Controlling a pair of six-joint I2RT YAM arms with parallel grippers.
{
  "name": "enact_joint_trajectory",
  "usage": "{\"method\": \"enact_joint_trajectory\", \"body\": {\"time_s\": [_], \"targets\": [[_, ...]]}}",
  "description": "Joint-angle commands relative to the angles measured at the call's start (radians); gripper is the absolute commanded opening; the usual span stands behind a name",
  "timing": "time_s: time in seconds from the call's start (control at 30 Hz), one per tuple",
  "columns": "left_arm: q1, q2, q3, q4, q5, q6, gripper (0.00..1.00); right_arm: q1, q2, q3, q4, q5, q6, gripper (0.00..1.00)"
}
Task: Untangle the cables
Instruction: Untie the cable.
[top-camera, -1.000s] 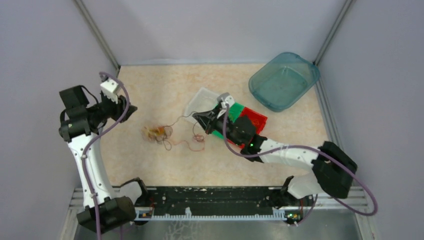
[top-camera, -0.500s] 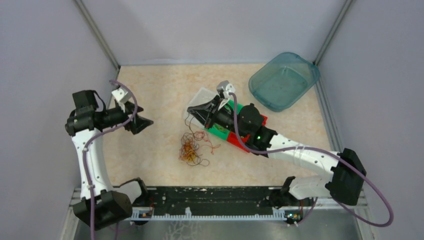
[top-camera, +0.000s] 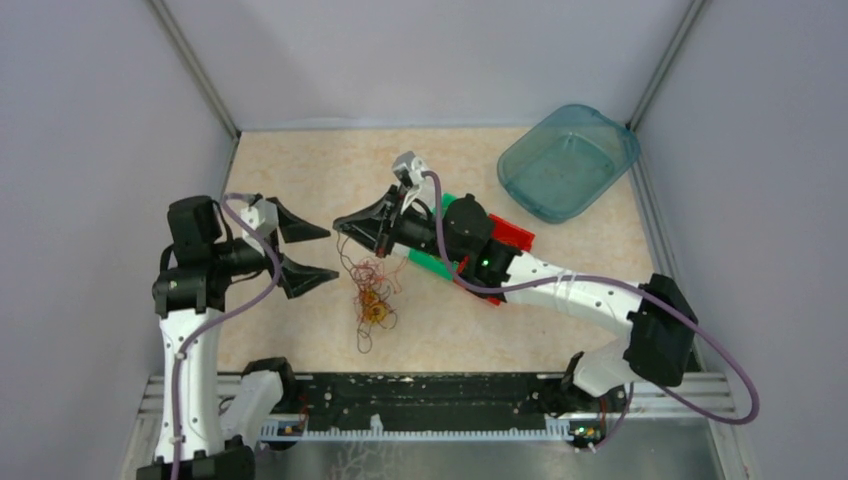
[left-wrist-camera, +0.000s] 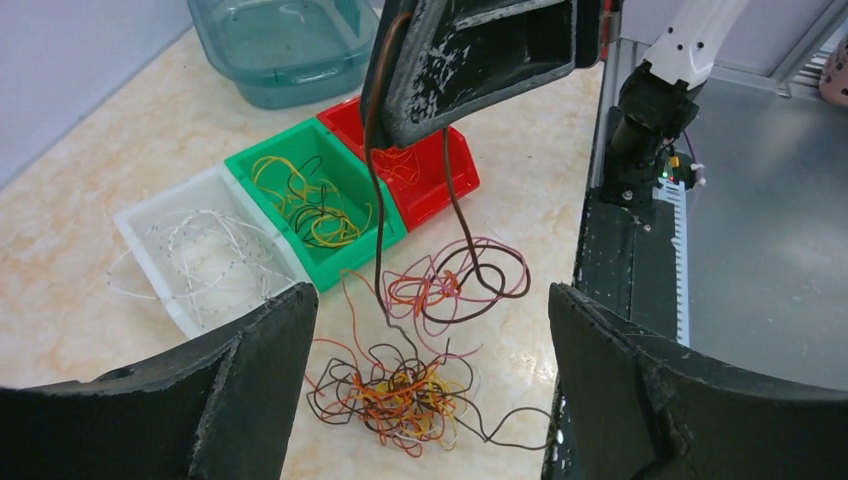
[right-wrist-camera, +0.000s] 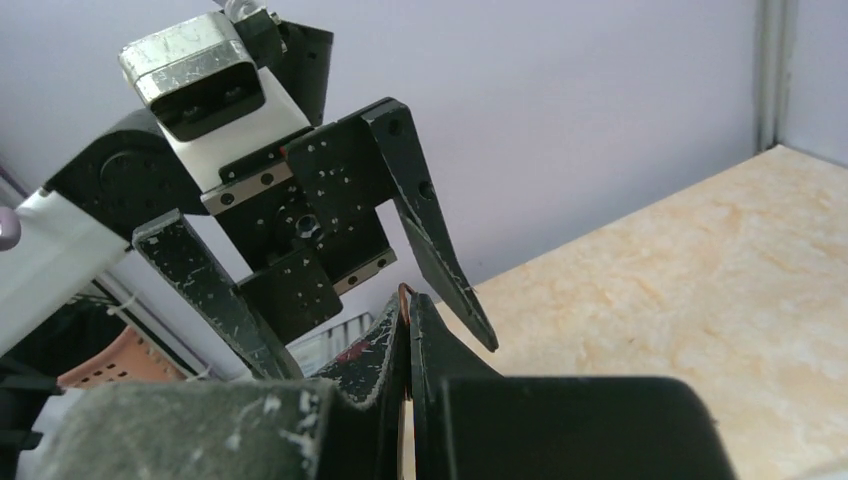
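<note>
My right gripper (left-wrist-camera: 385, 120) is pinched shut on a thin brown strand (left-wrist-camera: 376, 215). Two lengths of it drop from the closed black fingers, hang free in the air and run down into the tangle of thin orange, red, yellow and brown cables (left-wrist-camera: 400, 392). That tangle lies on the beige marbled tabletop (top-camera: 320, 170), just in front of the row of bins. A looser bunch of pink, red and dark loops (left-wrist-camera: 462, 280) sits right beside it on the bin side, joined to it by strands. I cannot tell whether those loops rest on the table or hang a little off it.

My left gripper (top-camera: 332, 253) has its jaws wide apart and holds nothing. It hovers above the table, pointing across at the right gripper's tip, near it but not touching. The right wrist view shows it head-on, its two black fingers (right-wrist-camera: 440, 255) spread.

Behind the tangle stand three small open plastic bins side by side, touching: a white bin (left-wrist-camera: 150, 272) with pale cables in it, a green bin (left-wrist-camera: 272, 142) with yellow and dark ones, and a red bin (left-wrist-camera: 445, 200) with orange ones. A translucent teal plastic tub (left-wrist-camera: 280, 85) stands beyond them by the far right corner, apart from the bins.
</note>
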Motion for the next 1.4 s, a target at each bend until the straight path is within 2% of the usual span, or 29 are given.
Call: {"method": "enact_joint_trajectory", "body": {"time_s": [0.0, 0.1, 0.23, 0.4, 0.47, 0.5, 0.57, 0.6, 0.67, 0.73, 0.83, 1.0, 1.13, 1.23, 1.37], "targets": [[-0.008, -0.063, -0.046, 0.329, 0.068, -0.269, 0.9, 0.019, 0.024, 0.079, 0.125, -0.048, 0.066, 0.0], [-0.01, -0.052, -0.042, 0.331, 0.096, -0.311, 0.9, 0.038, 0.042, 0.093, 0.138, -0.048, 0.065, 0.0], [-0.023, -0.053, -0.063, 0.369, 0.052, -0.347, 0.86, 0.061, 0.063, 0.117, 0.133, -0.043, 0.049, 0.0], [-0.038, -0.076, -0.124, 0.443, 0.063, -0.44, 0.73, 0.071, 0.079, 0.139, 0.121, -0.025, 0.024, 0.0], [-0.04, -0.077, -0.136, 0.445, 0.07, -0.446, 0.59, 0.071, 0.082, 0.136, 0.126, -0.016, 0.019, 0.0], [-0.04, -0.076, -0.138, 0.444, 0.068, -0.448, 0.46, 0.071, 0.083, 0.136, 0.127, -0.016, 0.02, 0.0], [-0.041, -0.073, -0.134, 0.444, 0.052, -0.453, 0.12, 0.071, 0.086, 0.135, 0.123, -0.022, 0.02, 0.0], [-0.041, -0.07, -0.127, 0.447, 0.038, -0.46, 0.01, 0.071, 0.088, 0.135, 0.117, -0.023, 0.019, 0.05], [-0.041, -0.065, -0.107, 0.462, 0.027, -0.475, 0.0, 0.071, 0.08, 0.124, 0.108, -0.021, 0.015, 0.26], [-0.041, -0.063, -0.084, 0.478, 0.009, -0.491, 0.0, 0.068, 0.051, 0.091, 0.104, -0.004, 0.0, 0.44], [-0.04, -0.065, -0.057, 0.511, -0.029, -0.515, 0.0, 0.035, -0.022, -0.008, 0.101, 0.022, -0.002, 0.59], [-0.04, -0.067, -0.008, 0.511, -0.051, -0.534, 0.0, -0.065, -0.196, -0.267, 0.132, 0.036, 0.03, 0.7], [-0.04, -0.066, 0.016, 0.512, -0.06, -0.545, 0.0, -0.07, -0.288, -0.436, 0.114, 0.04, -0.031, 0.74], [-0.04, -0.06, 0.029, 0.512, -0.054, -0.555, 0.0, -0.066, -0.268, -0.498, 0.118, 0.028, -0.067, 0.75], [-0.04, -0.057, 0.043, 0.512, -0.06, -0.564, 0.0, -0.042, -0.188, -0.48, 0.163, 0.014, -0.118, 0.75]]}}
